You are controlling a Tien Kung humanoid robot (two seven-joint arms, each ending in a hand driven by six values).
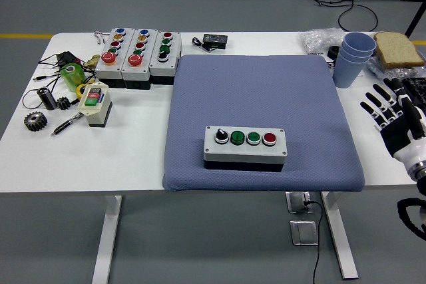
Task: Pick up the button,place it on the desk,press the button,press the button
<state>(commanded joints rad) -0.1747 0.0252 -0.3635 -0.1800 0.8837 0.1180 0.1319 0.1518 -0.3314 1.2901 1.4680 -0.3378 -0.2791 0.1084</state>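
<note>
A white button box (245, 146) lies on the blue-grey mat (259, 98), near its front edge. It carries a black knob, two green buttons and a red button in a row. My right hand (393, 114) hovers at the table's right edge, well to the right of the box, fingers spread and holding nothing. The left hand is out of view.
Three more button boxes (136, 56) stand at the back left, with a small cream switch box (95, 104), gears (35, 121), a pen and green tape nearby. Stacked blue cups (353, 58), a bread slice (398, 49) and a plastic bag are at the back right. A black device (214, 40) lies behind the mat.
</note>
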